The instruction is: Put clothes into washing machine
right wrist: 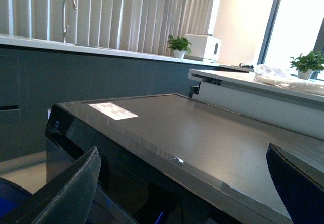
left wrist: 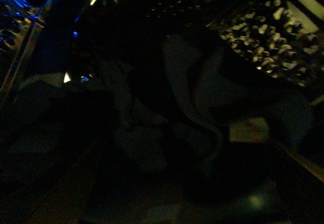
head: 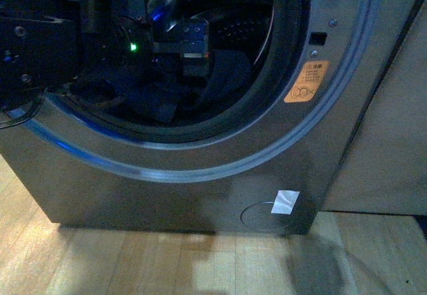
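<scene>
My left arm reaches into the washer (head: 200, 175), its hand (head: 190, 48) over the clothes (head: 223, 81) lying crumpled in the drum (left wrist: 263, 26), though I cannot tell if that hand is apart or together; my right hand (right wrist: 182, 193) hangs spread wide above the washer's top, holding nothing.

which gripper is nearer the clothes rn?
Left. The left arm reaches into the washing machine drum, directly above the clothes. The right gripper, open, is up above the machine's top, outside.
</scene>
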`<state>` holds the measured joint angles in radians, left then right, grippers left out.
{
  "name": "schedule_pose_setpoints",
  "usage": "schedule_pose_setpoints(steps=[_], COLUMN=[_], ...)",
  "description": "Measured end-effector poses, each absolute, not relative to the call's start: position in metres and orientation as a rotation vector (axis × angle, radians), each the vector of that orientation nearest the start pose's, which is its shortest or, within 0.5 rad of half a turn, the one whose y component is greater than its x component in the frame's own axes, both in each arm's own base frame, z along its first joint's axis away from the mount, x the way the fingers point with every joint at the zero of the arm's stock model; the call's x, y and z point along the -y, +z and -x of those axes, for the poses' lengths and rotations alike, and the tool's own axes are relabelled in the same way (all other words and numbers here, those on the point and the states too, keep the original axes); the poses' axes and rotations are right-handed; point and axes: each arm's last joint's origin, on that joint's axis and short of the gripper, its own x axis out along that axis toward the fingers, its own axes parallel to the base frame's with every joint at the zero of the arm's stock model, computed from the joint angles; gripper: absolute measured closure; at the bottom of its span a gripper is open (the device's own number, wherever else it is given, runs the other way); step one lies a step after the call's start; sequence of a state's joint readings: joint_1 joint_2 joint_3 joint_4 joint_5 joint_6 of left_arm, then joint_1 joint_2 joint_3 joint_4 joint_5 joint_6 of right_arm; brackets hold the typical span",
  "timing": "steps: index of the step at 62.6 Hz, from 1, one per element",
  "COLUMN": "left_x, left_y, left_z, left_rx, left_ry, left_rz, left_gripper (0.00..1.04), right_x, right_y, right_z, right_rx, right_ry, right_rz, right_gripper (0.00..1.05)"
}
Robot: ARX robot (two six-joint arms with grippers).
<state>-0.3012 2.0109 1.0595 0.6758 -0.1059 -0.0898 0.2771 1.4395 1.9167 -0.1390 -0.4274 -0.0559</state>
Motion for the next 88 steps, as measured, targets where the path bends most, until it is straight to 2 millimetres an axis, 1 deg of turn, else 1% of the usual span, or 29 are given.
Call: schedule_pose_setpoints(steps=[6,12,23,24,27,31,34,35,38,39,47,53,62,63,64,66,68,71,72,73,75,78,79,80,83,85,86,87,88], left_x=[0.119,0.114,0.105,0.105,0.099,0.080,0.065,0.063,0.052,0.051,0.037,0.029,0.018,0.017,0.016,0.015,0.013,0.012,0.009,0.008,0.003,0.000,0.000,0.000,0.000,0.000,0.000,0.000,0.000], left_y=[0.169,0.193,0.227,0.231,0.238,0.243,0.244,0.243,0.240,0.239,0.215,0.207,0.195,0.194,0.192,0.190,0.189,0.186,0.185,0.185,0.183,0.181,0.181,0.180,0.177,0.177,0.176,0.176,0.176], left_z=[-0.377,-0.353,-0.296,-0.290,-0.275,-0.244,-0.224,-0.221,-0.209,-0.208,-0.190,-0.179,-0.162,-0.160,-0.158,-0.155,-0.153,-0.149,-0.148,-0.147,-0.144,-0.140,-0.139,-0.137,-0.134,-0.133,-0.132,-0.131,-0.131], left_rx=[-0.249,-0.202,-0.131,-0.115,-0.060,-0.041,-0.011,-0.006,0.013,0.015,-0.016,-0.011,-0.003,-0.004,-0.004,-0.005,-0.005,-0.006,-0.005,-0.005,-0.005,-0.003,-0.002,-0.002,-0.004,-0.001,-0.005,-0.004,-0.004], left_ry=[-0.235,-0.266,-0.354,-0.342,-0.216,-0.052,-0.016,-0.010,0.001,0.002,-0.013,-0.008,-0.007,-0.006,-0.005,-0.006,-0.006,-0.003,-0.015,-0.027,-0.016,0.002,0.001,0.000,-0.002,-0.002,-0.002,-0.001,-0.001], left_rz=[0.056,0.066,0.069,0.056,0.035,0.013,0.018,0.019,0.022,0.022,0.007,0.008,0.007,0.007,0.007,0.007,0.007,0.007,0.007,0.007,0.007,0.007,0.007,0.007,0.007,0.007,0.007,0.007,0.007], left_gripper=[0.07,0.07,0.07,0.07,0.16,0.30,0.41,0.43,0.54,0.55,0.82,1.02,1.01,1.01,1.01,1.01,1.01,1.01,1.01,1.01,1.01,1.01,1.01,1.01,1.01,1.01,1.01,1.01,1.01], right_x=[-0.084,-0.084,-0.084,-0.084,-0.084,-0.084,-0.083,-0.083,-0.083,-0.083,-0.084,-0.084,-0.084,-0.084,-0.086,-0.083,-0.076,-0.068,-0.061,-0.058,-0.049,-0.038,-0.036,-0.034,-0.030,-0.028,-0.027,-0.026,-0.026], right_y=[0.562,0.562,0.562,0.562,0.562,0.562,0.563,0.563,0.563,0.563,0.563,0.563,0.563,0.563,0.563,0.555,0.539,0.519,0.505,0.499,0.476,0.436,0.426,0.411,0.378,0.369,0.354,0.345,0.340], right_z=[-0.251,-0.251,-0.251,-0.251,-0.251,-0.251,-0.250,-0.250,-0.250,-0.250,-0.250,-0.250,-0.250,-0.250,-0.249,-0.245,-0.240,-0.231,-0.224,-0.220,-0.209,-0.193,-0.190,-0.187,-0.181,-0.179,-0.179,-0.179,-0.179], right_rx=[0.364,0.364,0.364,0.364,0.364,0.364,0.365,0.365,0.366,0.366,0.366,0.366,0.366,0.364,0.310,0.194,0.105,0.076,0.077,0.080,0.089,0.097,0.095,0.091,0.069,0.066,0.042,0.033,0.027], right_ry=[0.688,0.688,0.688,0.688,0.688,0.688,0.685,0.684,0.685,0.686,0.688,0.687,0.688,0.678,0.601,0.423,0.255,0.116,0.052,0.038,0.010,-0.004,-0.005,0.002,0.014,0.014,0.020,0.019,0.019], right_rz=[0.079,0.079,0.079,0.079,0.079,0.079,0.079,0.078,0.079,0.079,0.079,0.079,0.079,0.076,0.047,0.011,0.005,0.002,-0.003,-0.004,-0.007,-0.009,-0.008,-0.006,0.000,0.002,0.006,0.008,0.009], right_gripper=[0.07,0.07,0.07,0.07,0.07,0.07,0.07,0.07,0.07,0.07,0.07,0.07,0.07,0.08,0.11,0.18,0.25,0.34,0.40,0.43,0.51,0.67,0.70,0.75,0.87,0.91,0.96,0.99,1.01])
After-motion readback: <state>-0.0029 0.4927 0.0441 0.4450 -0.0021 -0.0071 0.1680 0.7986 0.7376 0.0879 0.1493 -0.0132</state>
